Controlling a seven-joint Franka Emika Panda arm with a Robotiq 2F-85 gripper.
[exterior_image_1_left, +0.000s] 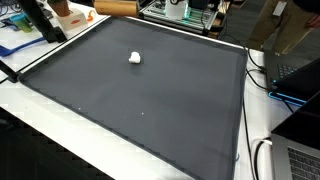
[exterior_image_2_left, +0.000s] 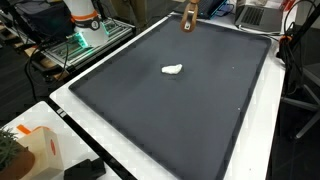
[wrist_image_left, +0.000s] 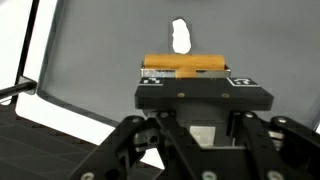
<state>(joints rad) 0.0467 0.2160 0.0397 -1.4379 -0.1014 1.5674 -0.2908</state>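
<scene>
At the far edge of the dark mat (exterior_image_1_left: 150, 110), I find the wooden roller (exterior_image_2_left: 188, 17) hanging clear of the surface. The wrist view shows it (wrist_image_left: 150, 74) lying crosswise at the tips of the fingers, which stand narrow across its girth. The contact faces are hidden behind the roller, but I judge it gripped. A small white lump (exterior_image_1_left: 135, 57) lies alone on the mat, well apart from the roller and straight ahead of it in the wrist view. Nothing else rests on the mat, which covers most of the white desk (exterior_image_2_left: 110, 150). My assessment is that the work stands at a carrying stage, with the roller in hand, aloft, and not yet set against anything. Any lowering from this position would call for a level roller, a slow descent, and a firm choice of whether to land short of the white lump or beside it, since the two are in line. As to containers, none stands on the mat. An orange-and-white carton (exterior_image_2_left: 42, 148) sits off the mat at a near corner of the desk, and I cannot tell what it holds.
</scene>
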